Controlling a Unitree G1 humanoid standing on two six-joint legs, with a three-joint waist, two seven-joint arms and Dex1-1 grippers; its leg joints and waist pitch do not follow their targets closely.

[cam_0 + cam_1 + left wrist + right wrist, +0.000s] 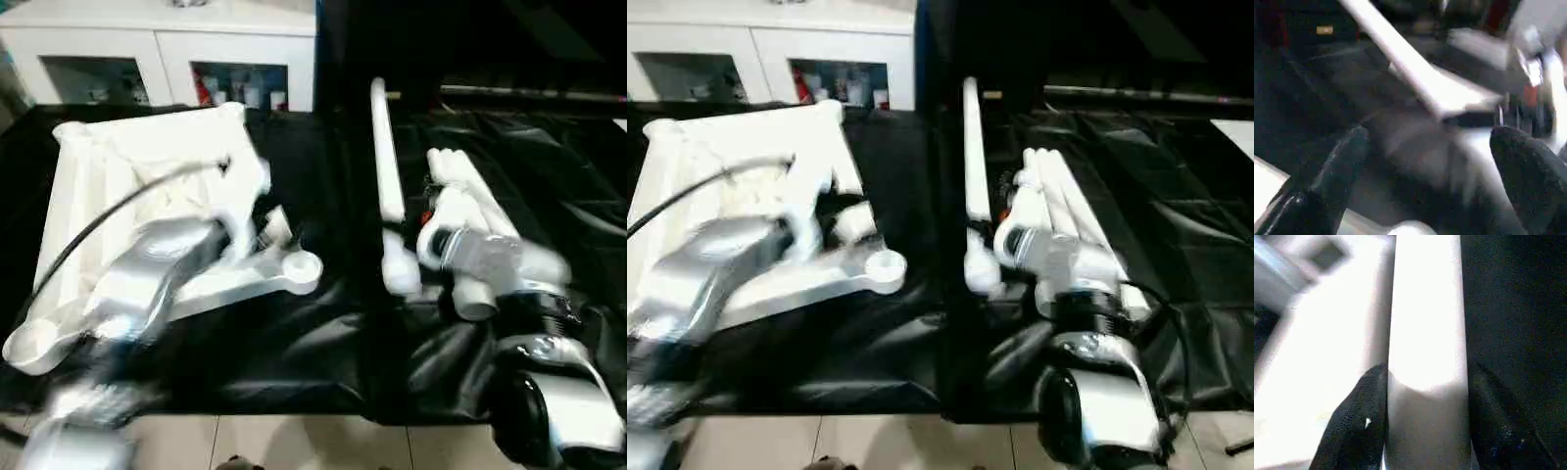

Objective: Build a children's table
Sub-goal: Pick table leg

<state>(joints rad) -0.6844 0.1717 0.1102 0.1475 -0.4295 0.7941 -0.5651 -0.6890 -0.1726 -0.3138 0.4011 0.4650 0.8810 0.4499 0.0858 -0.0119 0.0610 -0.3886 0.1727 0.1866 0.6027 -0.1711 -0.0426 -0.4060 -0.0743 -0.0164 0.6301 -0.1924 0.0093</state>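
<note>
Left jaws wide; right jaws clamped

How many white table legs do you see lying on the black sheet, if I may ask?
4 or so, counting the one the right gripper clamps mid-sheet; three bundled legs lie to the right of it. Blur may hide more.

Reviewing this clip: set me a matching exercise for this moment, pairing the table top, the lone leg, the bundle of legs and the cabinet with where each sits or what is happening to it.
Things:
1. table top
2. lone leg
3. bundle of legs
4. cabinet

Places or states:
A. stands behind the black sheet, glass doors facing the robot
B. lies ribbed side up on the robot's left, under the left arm
C. is held in the right gripper over the middle of the black sheet
D. lies on the robot's right

Pairs: 1-B, 2-C, 3-D, 4-A
</note>
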